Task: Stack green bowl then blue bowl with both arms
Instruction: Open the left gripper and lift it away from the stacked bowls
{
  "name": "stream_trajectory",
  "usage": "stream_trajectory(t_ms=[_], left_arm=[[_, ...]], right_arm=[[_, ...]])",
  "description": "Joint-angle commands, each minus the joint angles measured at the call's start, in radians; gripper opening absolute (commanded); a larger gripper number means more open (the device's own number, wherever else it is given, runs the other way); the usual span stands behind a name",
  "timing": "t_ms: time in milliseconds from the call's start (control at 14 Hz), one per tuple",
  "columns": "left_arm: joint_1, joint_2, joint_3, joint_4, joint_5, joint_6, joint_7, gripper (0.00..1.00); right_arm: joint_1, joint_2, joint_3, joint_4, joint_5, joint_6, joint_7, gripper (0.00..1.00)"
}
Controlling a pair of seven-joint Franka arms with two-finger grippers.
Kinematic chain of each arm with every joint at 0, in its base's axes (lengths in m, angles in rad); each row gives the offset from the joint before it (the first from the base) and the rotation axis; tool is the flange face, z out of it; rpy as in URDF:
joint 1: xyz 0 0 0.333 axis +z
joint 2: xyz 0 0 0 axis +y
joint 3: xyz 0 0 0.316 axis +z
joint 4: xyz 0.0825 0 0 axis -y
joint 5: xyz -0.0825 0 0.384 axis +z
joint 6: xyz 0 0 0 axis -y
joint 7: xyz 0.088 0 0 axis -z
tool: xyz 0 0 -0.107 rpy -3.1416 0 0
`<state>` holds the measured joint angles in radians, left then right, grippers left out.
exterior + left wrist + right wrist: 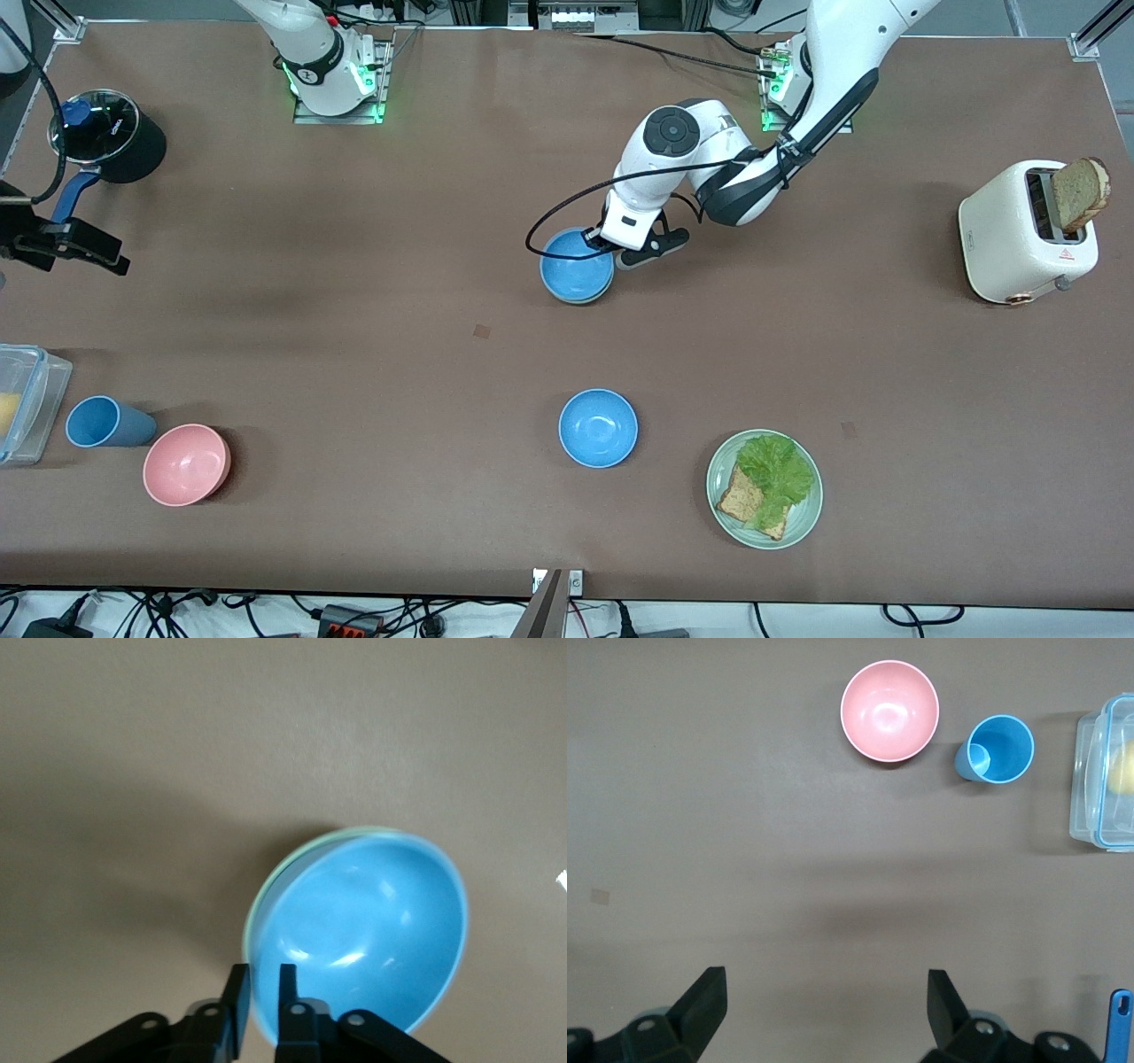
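A blue bowl (574,270) sits nested inside the green bowl (586,300) in the middle of the table, so only a pale green rim shows. In the left wrist view the blue bowl (372,930) fills the green bowl (282,868). My left gripper (598,242) is down at their rim, on the side toward the robots' bases. Its fingers (237,992) straddle the rim, one inside and one outside, opening to let go of it (263,979). A second blue bowl (598,428) stands alone nearer the front camera. My right gripper (106,248) waits open and empty (826,983) over the right arm's end of the table.
A pink bowl (186,463) (889,709), a blue cup (102,422) (998,749) and a clear container (22,403) (1106,771) stand at the right arm's end. A black pot (106,133) stands there too. A green plate (806,518) with lettuce and toast, and a toaster (1019,235), are toward the left arm's end.
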<state>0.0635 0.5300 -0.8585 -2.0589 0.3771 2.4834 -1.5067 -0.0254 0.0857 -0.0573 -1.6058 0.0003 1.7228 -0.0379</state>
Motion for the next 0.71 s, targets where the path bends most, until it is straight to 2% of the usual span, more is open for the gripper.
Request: stream_trajectory(t_ms=[0,214,500,643], left_arm=[[0.004,-0.005,-0.011,0.118,0.025,-0.176,-0.021,0.34],[0.048,-0.015,-0.057,0.192,0.02,-0.288,-0.009,0.34],[0.348,-0.005,-0.275,0.194,0.019,-0.339,0.162,0.36],[0.406,-0.007,-0.304,0.21,0.019,-0.386,0.267,0.36]], right_arm=[[-0.007,-0.093,0.016,-0.121,-0.013,0.055,-0.019,1.0],[-0.008,-0.089,0.016,-0.109,-0.014,0.041,-0.02,1.0],[-0.007,-0.089,0.017,-0.102,-0.014,0.037,-0.02,1.0],[-0.008,-0.089,0.017,-0.1,-0.014,0.034,-0.02,1.0]])
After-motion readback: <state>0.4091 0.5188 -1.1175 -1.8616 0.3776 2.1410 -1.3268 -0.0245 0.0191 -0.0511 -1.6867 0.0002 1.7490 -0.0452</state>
